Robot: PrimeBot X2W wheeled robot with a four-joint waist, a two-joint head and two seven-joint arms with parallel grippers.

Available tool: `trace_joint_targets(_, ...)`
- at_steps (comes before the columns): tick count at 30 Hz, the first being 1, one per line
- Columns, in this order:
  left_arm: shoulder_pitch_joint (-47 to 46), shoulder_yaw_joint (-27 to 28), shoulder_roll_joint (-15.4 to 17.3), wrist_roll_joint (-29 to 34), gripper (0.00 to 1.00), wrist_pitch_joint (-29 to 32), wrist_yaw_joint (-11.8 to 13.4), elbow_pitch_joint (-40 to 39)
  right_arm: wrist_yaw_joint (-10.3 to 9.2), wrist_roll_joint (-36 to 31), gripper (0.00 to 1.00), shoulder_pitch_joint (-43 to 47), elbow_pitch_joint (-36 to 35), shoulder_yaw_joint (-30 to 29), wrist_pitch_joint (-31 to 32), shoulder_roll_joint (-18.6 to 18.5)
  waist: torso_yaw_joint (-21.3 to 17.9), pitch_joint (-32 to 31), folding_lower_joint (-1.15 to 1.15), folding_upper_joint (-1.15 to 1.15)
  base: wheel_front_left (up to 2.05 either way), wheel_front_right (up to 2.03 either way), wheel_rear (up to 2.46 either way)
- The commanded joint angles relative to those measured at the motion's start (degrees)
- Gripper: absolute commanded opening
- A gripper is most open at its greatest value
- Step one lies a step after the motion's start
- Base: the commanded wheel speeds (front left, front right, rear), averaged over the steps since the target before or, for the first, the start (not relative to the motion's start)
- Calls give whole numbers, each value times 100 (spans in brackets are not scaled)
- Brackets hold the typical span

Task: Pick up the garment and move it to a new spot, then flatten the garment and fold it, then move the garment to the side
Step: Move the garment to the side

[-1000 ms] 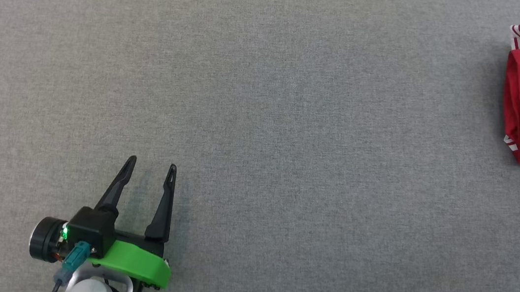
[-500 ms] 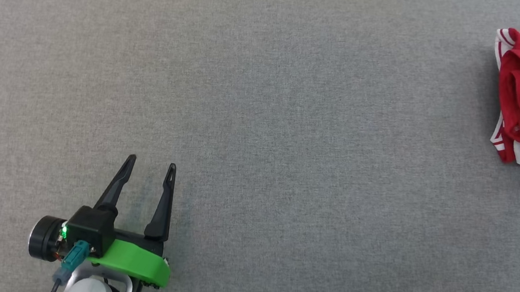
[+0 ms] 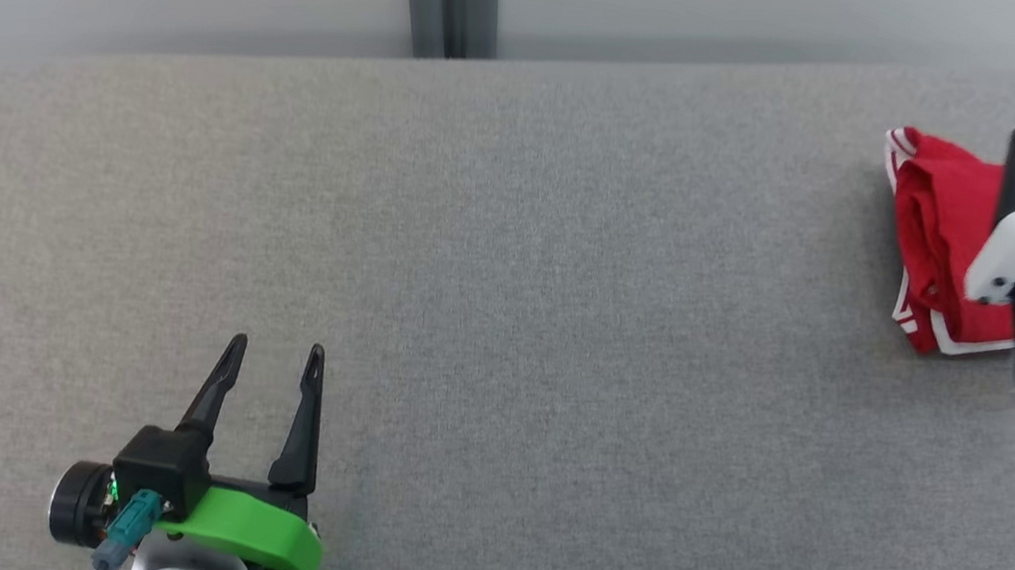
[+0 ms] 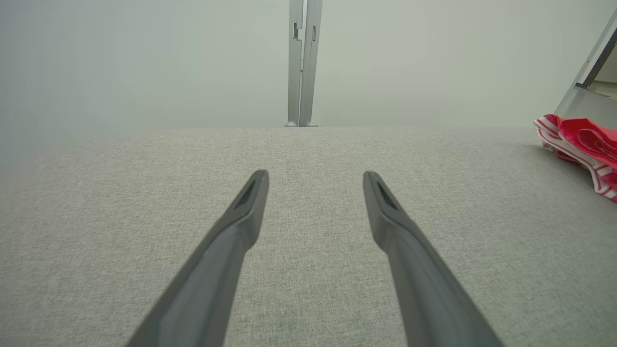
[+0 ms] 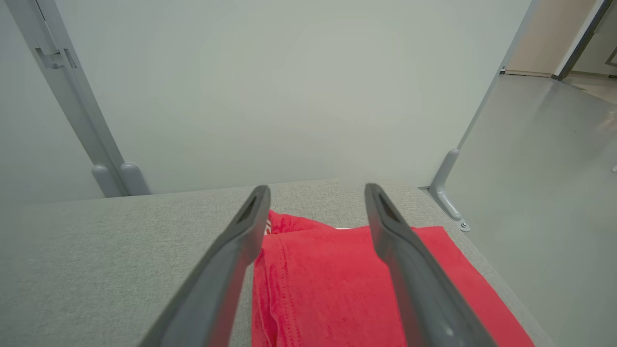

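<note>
Hovers with right gripper (image 5: 315, 193) wide apart, empty, over garment (image 5: 328, 279) near padded surface's (image 3: 566, 283) right edge. Holds left gripper (image 3: 274, 353) wide, empty, above bare surface.

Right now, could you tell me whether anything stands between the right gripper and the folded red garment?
Nothing visible does. The right gripper hangs open just above the folded red garment on the grey padded surface, its fingers spread over the cloth with no other object between.

The left hand (image 3: 278, 349) has long black fingers (image 3: 213, 390), a green bracket (image 3: 245, 532) and a teal connector (image 3: 129, 517).
</note>
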Motion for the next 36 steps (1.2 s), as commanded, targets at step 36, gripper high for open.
trace_joint_targets(36, 590, 343, -40, -327, 100, -17, 598, 772, -3, 2466, 100, 5281, -4810, 1840, -35, 1178, 170, -1355, 0, 0, 0, 0, 0)
